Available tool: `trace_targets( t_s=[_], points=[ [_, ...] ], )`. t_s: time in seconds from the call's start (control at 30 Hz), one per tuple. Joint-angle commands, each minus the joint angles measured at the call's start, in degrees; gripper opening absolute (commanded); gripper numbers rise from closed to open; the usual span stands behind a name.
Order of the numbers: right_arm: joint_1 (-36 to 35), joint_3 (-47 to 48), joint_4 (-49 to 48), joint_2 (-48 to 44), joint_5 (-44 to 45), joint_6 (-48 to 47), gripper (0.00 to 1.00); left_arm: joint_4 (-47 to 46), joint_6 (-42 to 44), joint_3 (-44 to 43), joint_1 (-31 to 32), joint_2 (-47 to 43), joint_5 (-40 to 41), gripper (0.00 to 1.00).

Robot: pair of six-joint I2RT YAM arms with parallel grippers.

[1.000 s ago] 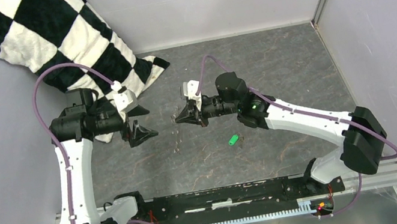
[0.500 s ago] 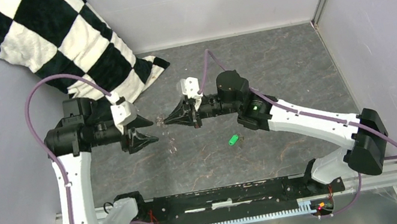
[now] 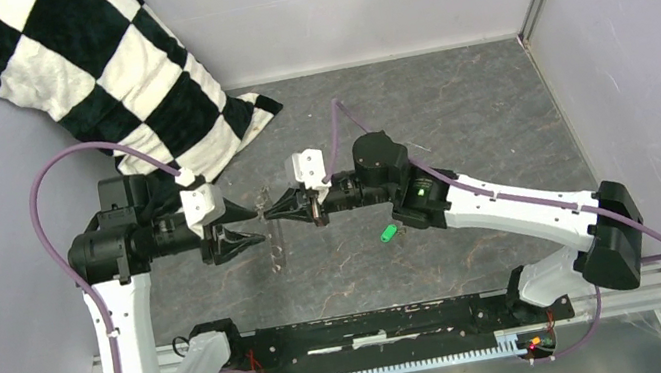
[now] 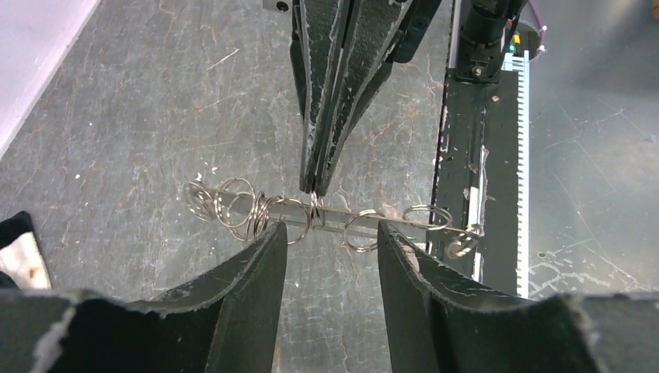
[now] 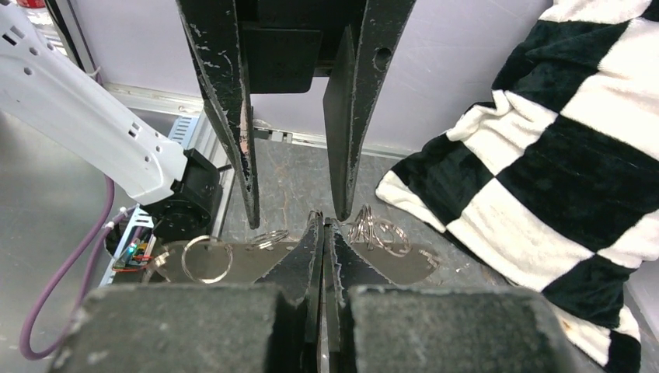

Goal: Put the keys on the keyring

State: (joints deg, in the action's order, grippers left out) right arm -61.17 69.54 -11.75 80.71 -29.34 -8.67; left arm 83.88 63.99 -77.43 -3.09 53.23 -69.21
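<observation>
Right end effector (image 3: 270, 213) clamped shut on the keyring (image 4: 336, 211), held above the table (image 3: 458, 125); left end effector (image 4: 330, 241) stood parted astride its wire. Ring likely light, stiff, slippery: grip bare wire. Green-tagged key (image 3: 388, 232) lay on table, well apart; likely light, best pinched by tag.

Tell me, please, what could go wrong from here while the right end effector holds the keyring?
1. The right end effector grips the keyring only by one of its small rings; the left end effector, open astride that spot, might knock or twist it loose.
2. The other small rings strung along it could get pinched instead of the flat strip.
3. The green key lies on the table; with both end effectors on the ring, neither could fetch it.
</observation>
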Motion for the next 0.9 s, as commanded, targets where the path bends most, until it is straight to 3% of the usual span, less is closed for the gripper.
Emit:
trace_targets(
  t_s=[0.0,0.23,0.3,0.4,0.53,0.87],
  points=[
    [-1.29,2.36,-0.42,-0.98,3.28,-2.92,0.0,0.06,0.98,-1.64,0.69,-0.8,-1.86,0.53],
    [-3.29,2.09,0.87,-1.46,6.41,-6.29,0.0,0.05,0.77,-2.35,1.75,-1.74,0.88,0.54],
    [-3.78,2.49,1.41,-1.25,6.65,-6.7,0.0,0.06,0.75,-2.29,2.35,-1.62,1.21,0.45],
    [-4.37,3.47,2.12,-0.65,6.81,-6.89,0.0,0.01,-0.2,-2.62,8.06,-0.09,3.23,0.31],
    [-4.9,3.92,1.95,-0.51,7.08,-7.23,0.0,0.06,-1.5,-2.2,11.75,1.49,5.61,0.2],
    [-6.13,3.35,2.44,-0.9,8.4,-7.83,0.0,0.06,-0.3,-1.51,11.84,-0.6,6.54,0.22]
  ],
)
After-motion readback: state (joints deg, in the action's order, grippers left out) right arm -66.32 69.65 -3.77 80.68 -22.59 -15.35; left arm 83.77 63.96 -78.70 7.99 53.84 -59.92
